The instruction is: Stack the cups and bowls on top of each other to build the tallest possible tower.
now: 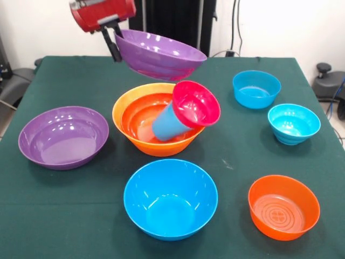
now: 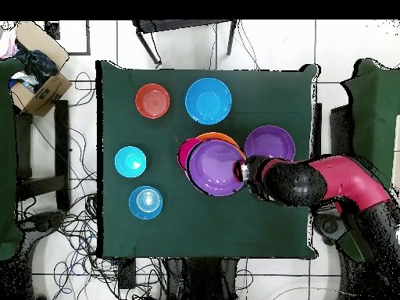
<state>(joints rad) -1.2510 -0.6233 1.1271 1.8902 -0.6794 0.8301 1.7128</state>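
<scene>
Eight bowls around: from the front view I count eight spread over the green table (image 1: 54, 216), plus one up in the air.
Front, left side: a purple bowl (image 1: 63, 136) sits alone, mouth up.
Front, near side: a big blue bowl (image 1: 171, 198) and a small orange bowl (image 1: 284, 206), well apart, both mouth up.
Front, right side: a blue bowl (image 1: 256, 89) and a cyan bowl (image 1: 294, 123), near each other.
Front, middle: the tower (image 1: 156, 127) is a wide orange bowl with a red-orange bowl inside it.
Front, cup: the light blue cup (image 1: 168, 123) lies tipped in the tower. Its long way slants up to the right, and a magenta bowl (image 1: 196, 103) sits over its top end, mouth facing me.
Front, claw: my gripper (image 1: 115, 40) is clamped on the rim of the second purple bowl (image 1: 160, 54), at that bowl's left edge.
Front, held bowl: it hangs tilted just above the tower, left side higher, not touching the magenta bowl.
Front, in the way: the tipped cup and magenta bowl fill the spot right under the held bowl.
Overhead, arm: I see the red and black arm (image 2: 328, 181) reach in from the right.
Overhead, held bowl: it covers most of the tower; only an orange edge and a bit of magenta peek out.
Overhead, other purple bowl: just beside the arm, mouth up.
</scene>
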